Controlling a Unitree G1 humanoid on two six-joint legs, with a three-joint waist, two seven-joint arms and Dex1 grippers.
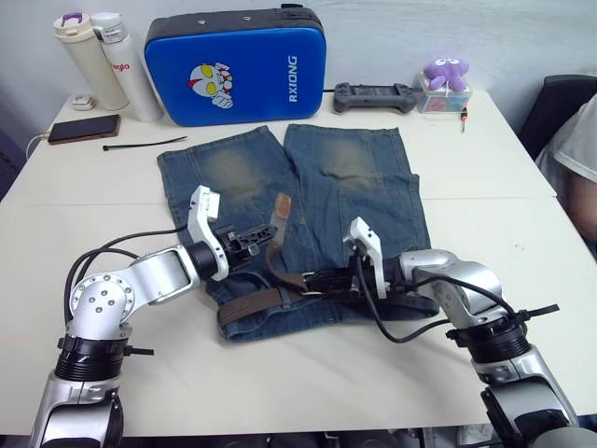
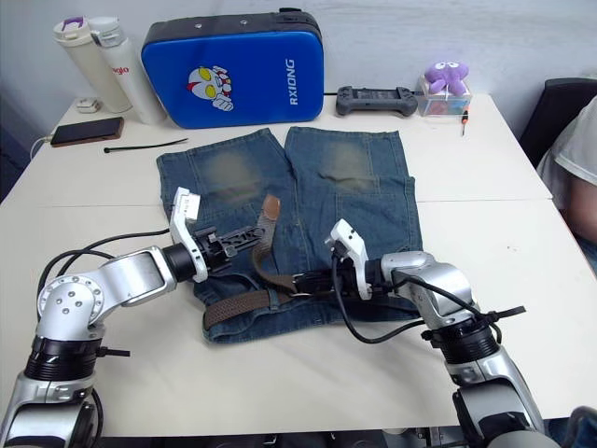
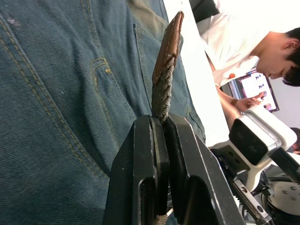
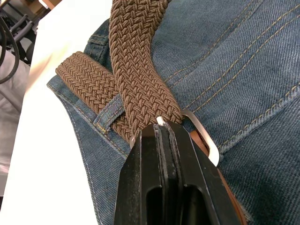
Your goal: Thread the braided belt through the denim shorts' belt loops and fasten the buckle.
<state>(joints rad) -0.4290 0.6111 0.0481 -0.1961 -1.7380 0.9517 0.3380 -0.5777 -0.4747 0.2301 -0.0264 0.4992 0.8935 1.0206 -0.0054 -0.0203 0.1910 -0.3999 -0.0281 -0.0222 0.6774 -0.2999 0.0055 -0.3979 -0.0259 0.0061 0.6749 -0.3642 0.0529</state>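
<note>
The faded denim shorts [image 1: 354,177] lie flat on the white table, waistband toward me. The brown braided belt [image 1: 252,303] runs along the waistband and passes under a belt loop [image 4: 108,117]. Its free end curls up off the shorts, ending in a dark leather tip [image 1: 280,210]. My left gripper [image 1: 256,241] is shut on this raised end just below the tip [image 3: 168,42]. My right gripper [image 1: 322,278] is shut on the belt at the silver buckle [image 4: 206,140], where the strap crosses over itself above the waistband.
A blue hard case [image 1: 235,65] stands at the back beside two bottles [image 1: 103,56]. A phone [image 1: 84,128] and a black cable tie [image 1: 140,144] lie at the back left. A controller [image 1: 375,96] and a purple plush [image 1: 446,75] sit at the back right. A person [image 1: 578,159] sits at the right edge.
</note>
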